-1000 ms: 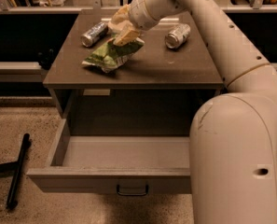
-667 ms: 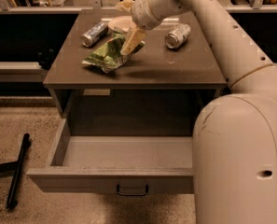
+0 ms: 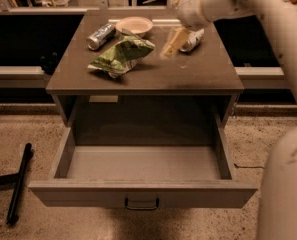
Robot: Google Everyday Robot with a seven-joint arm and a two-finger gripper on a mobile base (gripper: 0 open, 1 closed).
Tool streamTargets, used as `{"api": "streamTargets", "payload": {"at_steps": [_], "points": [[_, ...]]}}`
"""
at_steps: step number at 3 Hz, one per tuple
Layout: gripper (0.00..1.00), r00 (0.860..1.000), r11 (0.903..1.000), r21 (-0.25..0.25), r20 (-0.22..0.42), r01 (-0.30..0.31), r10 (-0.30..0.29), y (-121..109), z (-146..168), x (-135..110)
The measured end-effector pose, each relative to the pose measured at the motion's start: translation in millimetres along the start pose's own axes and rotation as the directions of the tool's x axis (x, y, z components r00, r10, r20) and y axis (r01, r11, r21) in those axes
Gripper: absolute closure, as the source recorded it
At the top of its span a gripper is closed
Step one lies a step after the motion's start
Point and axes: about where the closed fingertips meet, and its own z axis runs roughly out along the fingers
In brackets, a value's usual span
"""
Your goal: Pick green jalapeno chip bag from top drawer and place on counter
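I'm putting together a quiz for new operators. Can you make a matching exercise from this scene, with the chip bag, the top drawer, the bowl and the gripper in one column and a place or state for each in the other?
Things:
1. green jalapeno chip bag
2. top drawer
3. bowl
4. gripper

Places or states:
A. pulled open, nothing inside
B. above the counter, to the right of the bag
C. lying on the counter, left of centre
D. standing near the counter's back edge

Pairs: 1-C, 2-A, 3-D, 4-B
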Motion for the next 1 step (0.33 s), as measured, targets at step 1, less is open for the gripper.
{"api": "streamTargets", "payload": {"at_steps": [1], "points": [[0.0,0.998,0.9967,0.052,0.032,-0.062,0.06,15.4,-48.4,21.4]]}}
